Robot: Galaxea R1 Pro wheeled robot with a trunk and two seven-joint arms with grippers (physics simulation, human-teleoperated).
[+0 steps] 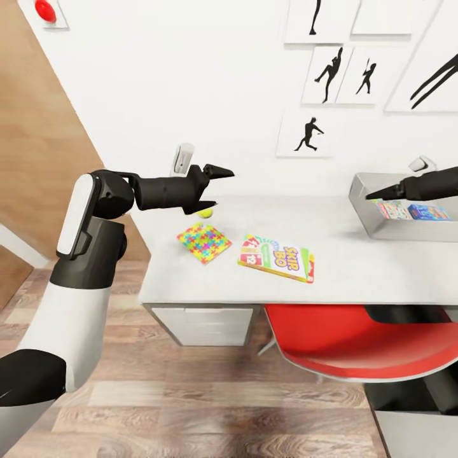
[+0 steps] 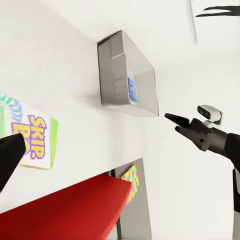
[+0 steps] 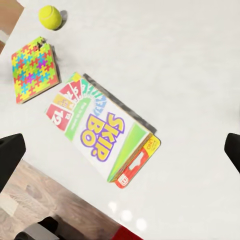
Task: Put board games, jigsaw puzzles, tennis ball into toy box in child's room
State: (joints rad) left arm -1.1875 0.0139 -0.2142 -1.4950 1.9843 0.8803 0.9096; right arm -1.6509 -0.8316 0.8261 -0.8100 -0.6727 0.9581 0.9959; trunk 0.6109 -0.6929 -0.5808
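Left tool open, empty, raised above small yellow-green tennis ball on light grey tabletop. Multicoloured jigsaw puzzle square beside ball; white-green-red SKIP BO game box next along. Right tool high over table, clear of pale grey toy box; fingers spread wide, nothing held. Blue game box inside bin.

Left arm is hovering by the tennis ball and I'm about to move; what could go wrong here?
The tennis ball lies loose beneath the open left gripper; a nudge could roll it along the table. The jigsaw puzzle beside it may get knocked. The right gripper hangs high over the table, clear of the toy box wall.
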